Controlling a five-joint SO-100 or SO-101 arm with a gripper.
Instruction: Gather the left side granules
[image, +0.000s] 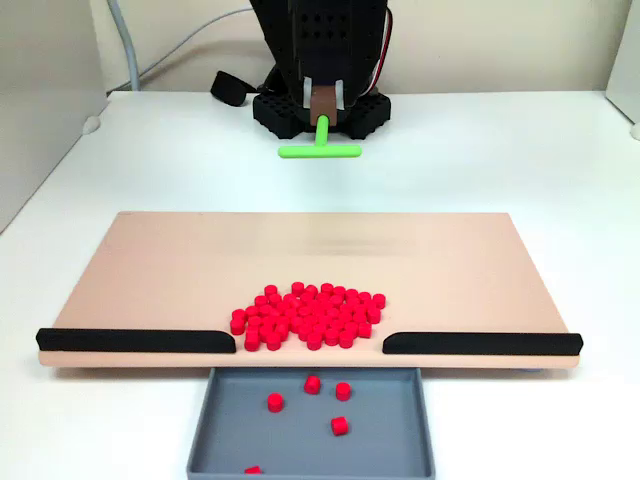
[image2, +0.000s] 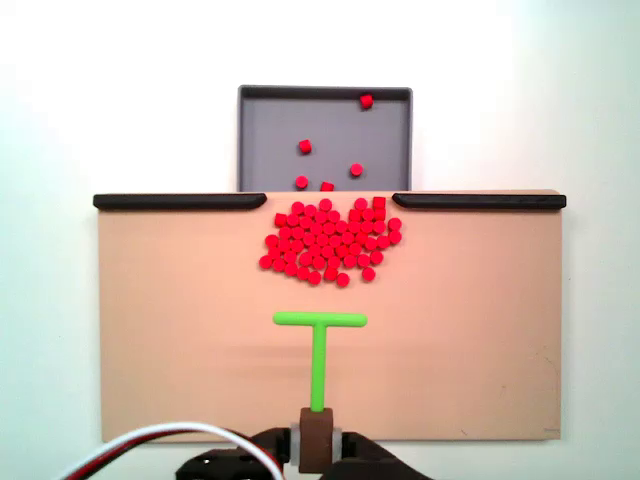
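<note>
End effector (image2: 318, 432) pinches the pusher (image2: 320, 345); sweep its bar squarely behind the granules (image2: 330, 242) toward the tray (image2: 260, 140).

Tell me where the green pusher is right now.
In a fixed view the green pusher hangs over the board's near middle, held by the end effector, its crossbar facing the red granules but apart from them.

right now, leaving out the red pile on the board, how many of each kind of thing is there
red granules lying in the grey tray: 5
green T-shaped pusher: 1
black strips: 2
grey tray: 1
board: 1
total: 10
</note>
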